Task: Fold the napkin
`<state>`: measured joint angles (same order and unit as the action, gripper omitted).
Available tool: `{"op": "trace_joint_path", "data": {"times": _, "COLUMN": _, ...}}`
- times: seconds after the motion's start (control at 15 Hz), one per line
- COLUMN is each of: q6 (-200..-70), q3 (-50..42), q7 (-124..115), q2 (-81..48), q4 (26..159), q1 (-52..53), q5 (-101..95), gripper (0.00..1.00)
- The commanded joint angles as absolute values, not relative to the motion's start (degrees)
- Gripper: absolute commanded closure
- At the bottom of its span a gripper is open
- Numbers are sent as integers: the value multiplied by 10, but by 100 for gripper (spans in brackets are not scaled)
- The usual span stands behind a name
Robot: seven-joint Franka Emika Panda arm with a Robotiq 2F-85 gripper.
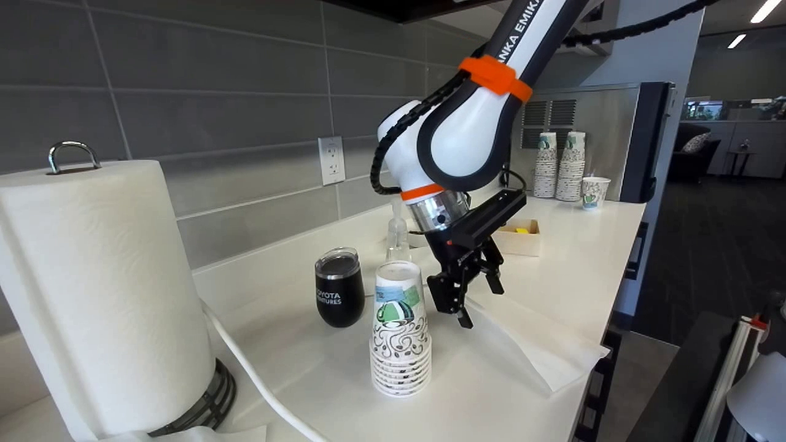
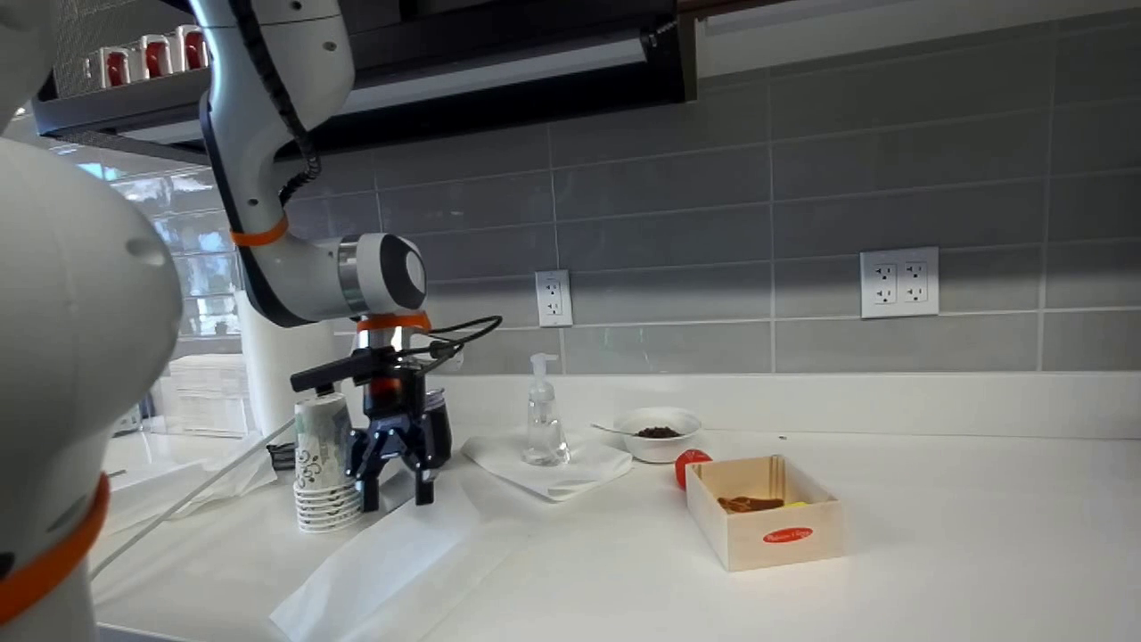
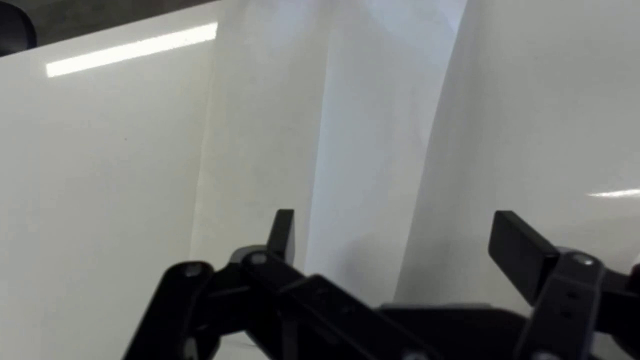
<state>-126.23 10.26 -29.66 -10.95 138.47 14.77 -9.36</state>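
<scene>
The napkin (image 1: 540, 344) is a thin white sheet on the white counter, and it reaches the front edge. In an exterior view the napkin (image 2: 383, 562) shows a brighter strip along one side. In the wrist view the napkin (image 3: 372, 150) has a lengthwise crease, and its right edge casts a shadow, so that side looks raised. My gripper (image 1: 482, 305) is open and empty above the napkin's back end. In an exterior view the gripper (image 2: 398, 499) points down. In the wrist view the fingers of the gripper (image 3: 394, 225) stand wide apart on either side of the raised strip.
A stack of patterned paper cups (image 1: 400, 331) stands close beside the gripper. A black tumbler (image 1: 339, 288) and a paper-towel roll (image 1: 110, 294) stand along the wall side. A soap bottle (image 2: 544, 423) stands on another white sheet, near a bowl (image 2: 660, 446) and a wooden box (image 2: 784, 539).
</scene>
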Motion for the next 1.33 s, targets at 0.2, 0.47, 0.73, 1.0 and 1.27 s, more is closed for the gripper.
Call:
{"op": "trace_joint_path", "data": {"times": 0.2, "q6": -1306, "q3": 77, "q7": -378, "q2": -115, "q4": 1414, "q1": 166, "q5": -181, "gripper": 0}}
{"op": "trace_joint_path", "data": {"times": 0.47, "q6": -1290, "q3": 73, "q7": -421, "q2": -115, "q4": 1418, "q1": 173, "q5": -233, "gripper": 0}}
{"op": "trace_joint_path", "data": {"times": 0.73, "q6": -1245, "q3": 76, "q7": -444, "q2": -101, "q4": 1418, "q1": 175, "q5": -257, "gripper": 0}}
{"op": "trace_joint_path", "data": {"times": 1.0, "q6": -1183, "q3": 81, "q7": -458, "q2": -85, "q4": 1413, "q1": 173, "q5": -268, "gripper": 0}}
{"op": "trace_joint_path", "data": {"times": 1.27, "q6": -1142, "q3": 83, "q7": -464, "q2": -66, "q4": 1411, "q1": 164, "q5": -274, "gripper": 0}}
